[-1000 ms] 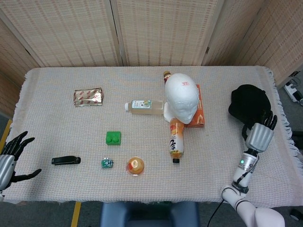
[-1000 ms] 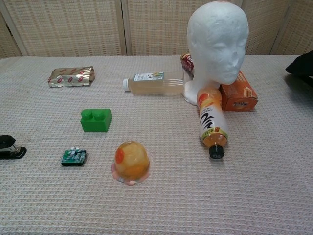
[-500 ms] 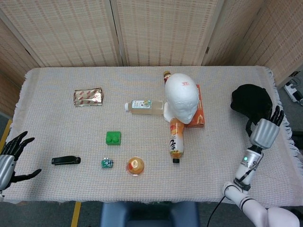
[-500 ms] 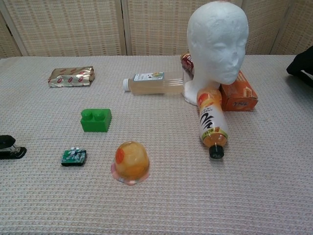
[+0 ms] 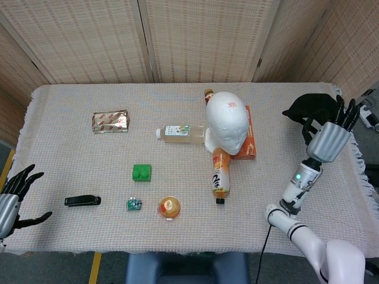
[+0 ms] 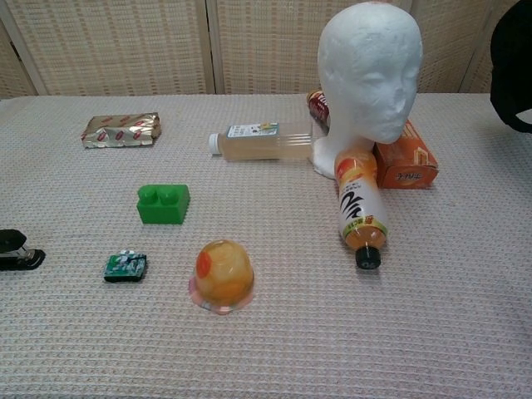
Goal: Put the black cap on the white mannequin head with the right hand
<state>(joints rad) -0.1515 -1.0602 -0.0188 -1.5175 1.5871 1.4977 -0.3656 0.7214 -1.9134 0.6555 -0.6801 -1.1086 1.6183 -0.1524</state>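
Black cap (image 5: pixel 309 108) hangs gripped in the right hand (image 5: pixel 329 139), clear of the desk (image 5: pixel 71 160). Carrying appears under way; next it likely needs moving over the white mannequin head (image 5: pixel 227 120) and lowering.

Right robot hand (image 5: pixel 329 137) raised, gripping; left robot hand (image 5: pixel 13 198) low, fingers spread.

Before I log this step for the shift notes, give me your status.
Right hand holds the black fabric cap, lifted. Left hand open, idle. White foam mannequin head bare, upright. Nothing blocking.
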